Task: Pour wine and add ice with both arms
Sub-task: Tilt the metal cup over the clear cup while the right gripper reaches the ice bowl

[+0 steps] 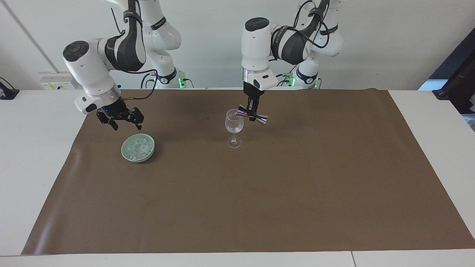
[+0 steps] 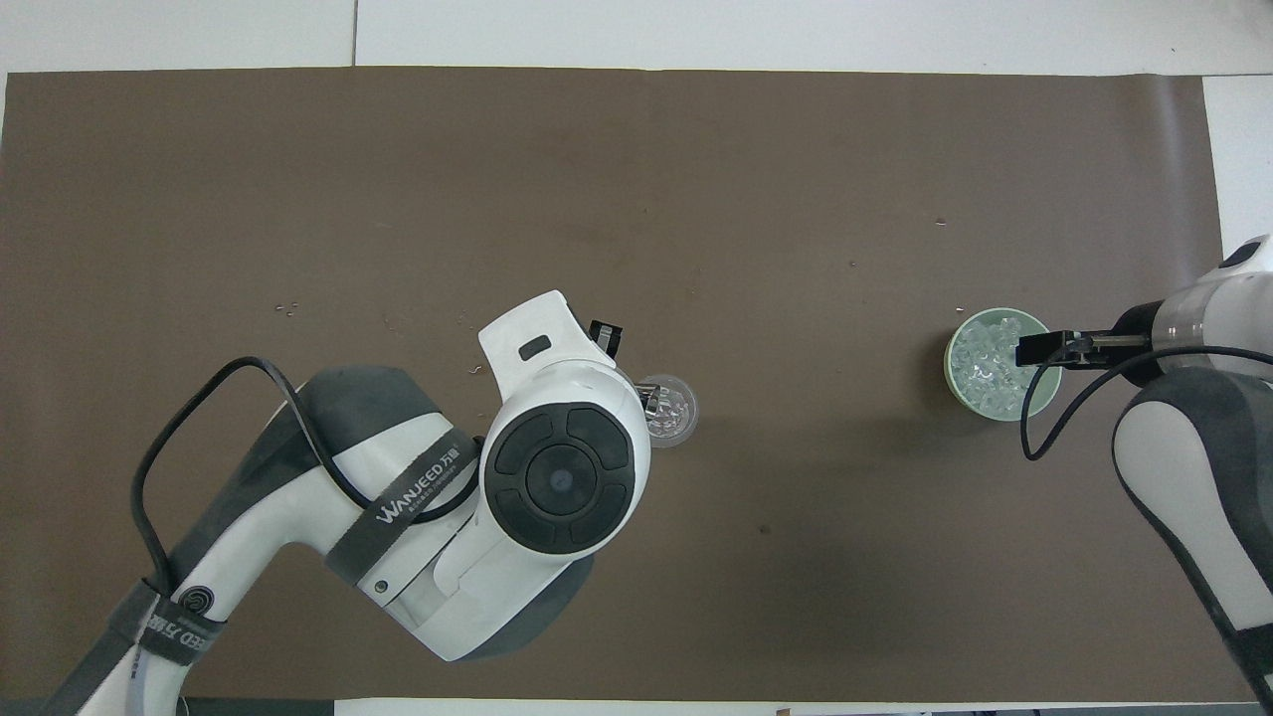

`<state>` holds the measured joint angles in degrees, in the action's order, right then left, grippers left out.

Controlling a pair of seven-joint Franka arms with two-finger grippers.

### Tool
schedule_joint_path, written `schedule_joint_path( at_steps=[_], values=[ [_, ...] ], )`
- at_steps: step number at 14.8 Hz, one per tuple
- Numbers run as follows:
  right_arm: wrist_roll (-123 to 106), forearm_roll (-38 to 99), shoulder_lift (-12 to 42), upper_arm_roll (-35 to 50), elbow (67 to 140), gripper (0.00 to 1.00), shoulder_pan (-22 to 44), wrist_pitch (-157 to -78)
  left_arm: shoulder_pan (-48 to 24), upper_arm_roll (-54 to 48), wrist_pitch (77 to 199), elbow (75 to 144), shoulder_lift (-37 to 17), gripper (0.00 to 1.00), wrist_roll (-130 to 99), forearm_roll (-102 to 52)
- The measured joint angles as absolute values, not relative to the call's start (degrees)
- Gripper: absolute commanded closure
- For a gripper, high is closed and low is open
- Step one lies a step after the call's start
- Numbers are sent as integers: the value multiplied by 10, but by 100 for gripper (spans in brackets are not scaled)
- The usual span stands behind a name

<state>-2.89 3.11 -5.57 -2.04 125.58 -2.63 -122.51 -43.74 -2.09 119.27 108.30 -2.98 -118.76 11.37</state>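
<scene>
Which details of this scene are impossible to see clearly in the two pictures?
- Left tool: in the overhead view the white arm's own wrist covers it and most of the shiny metal jigger.
- Clear stemmed wine glass: whether it holds liquid is too small to tell in either view.
- Right tool: the overhead view shows it over the pale green bowl, hiding some small clear ice cubes.

In the overhead view the left arm hid its own gripper and most of the jigger, and covered part of the glass; the right arm was cut off by the edge.
</scene>
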Motion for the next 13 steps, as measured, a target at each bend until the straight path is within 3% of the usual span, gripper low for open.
schedule_joint_path(
  at_steps=[4,6,8,9,13],
  values=[
    [-27,32,-9,-20,1263,1,-26,-1265,-453,-22,1190,1083,-30,100,-1191,153],
    [-25,32,7,-20,1274,15,-26,-1291,-457,-22,1185,1082,-30,100,-1192,162],
    [-13,32,13,-20,1280,15,-26,-1298,-458,-22,1174,1081,-30,100,-1192,177],
    [-4,32,13,-20,1283,23,-24,-1298,-459,-22,1171,1080,-30,100,-1193,184],
    [33,32,13,-19,1295,29,2,-1304,-464,-22,1165,1077,-30,100,-1196,190]
  ],
)
